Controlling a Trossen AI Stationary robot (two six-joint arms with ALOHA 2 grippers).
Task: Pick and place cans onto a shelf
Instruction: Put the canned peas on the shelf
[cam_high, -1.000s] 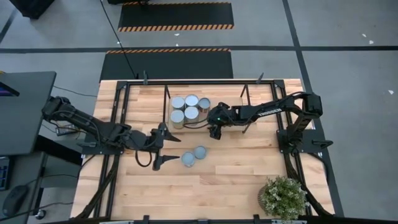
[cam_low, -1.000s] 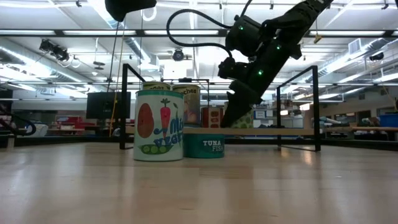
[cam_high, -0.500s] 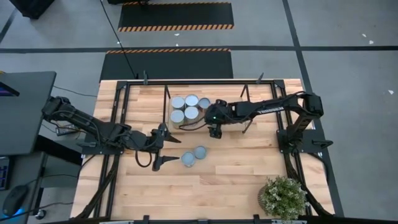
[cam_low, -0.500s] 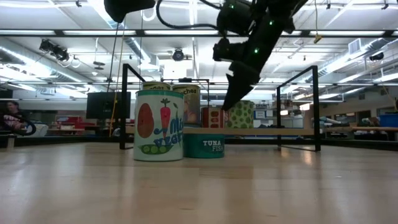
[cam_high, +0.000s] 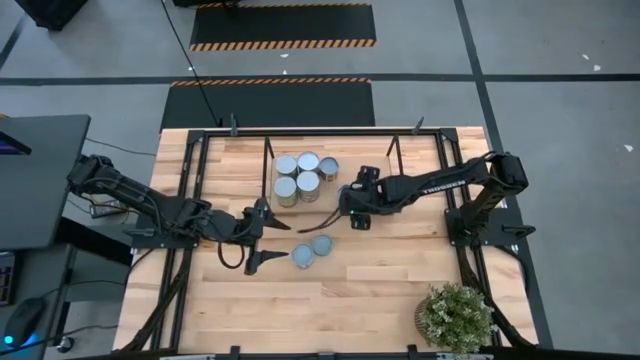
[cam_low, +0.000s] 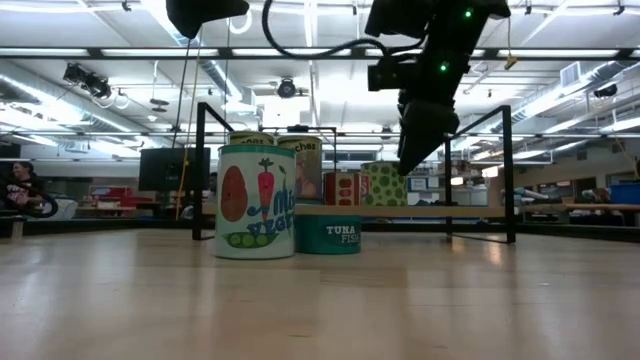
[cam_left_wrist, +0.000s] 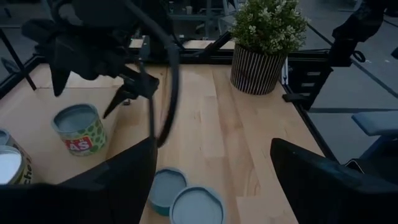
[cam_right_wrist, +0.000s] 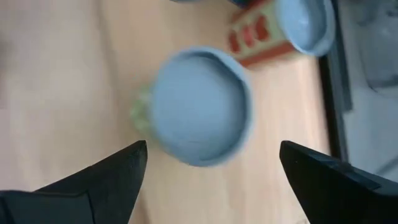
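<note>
Here, six small silver-topped metal cans (cam_high: 303, 176) sit inside the thin dark-rod shelf frame (cam_high: 270, 156), while two more (cam_high: 312, 250) lie on the wood table (cam_high: 400, 270) in front. The right gripper (cam_high: 352, 213) hovers spread and empty over the green one; the left gripper (cam_high: 272, 240) waits, fingers apart, near the front pair.

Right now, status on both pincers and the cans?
Right pincer open, empty, over green can on shelf. Left pincer open, at two table cans. Nothing blocking.
</note>
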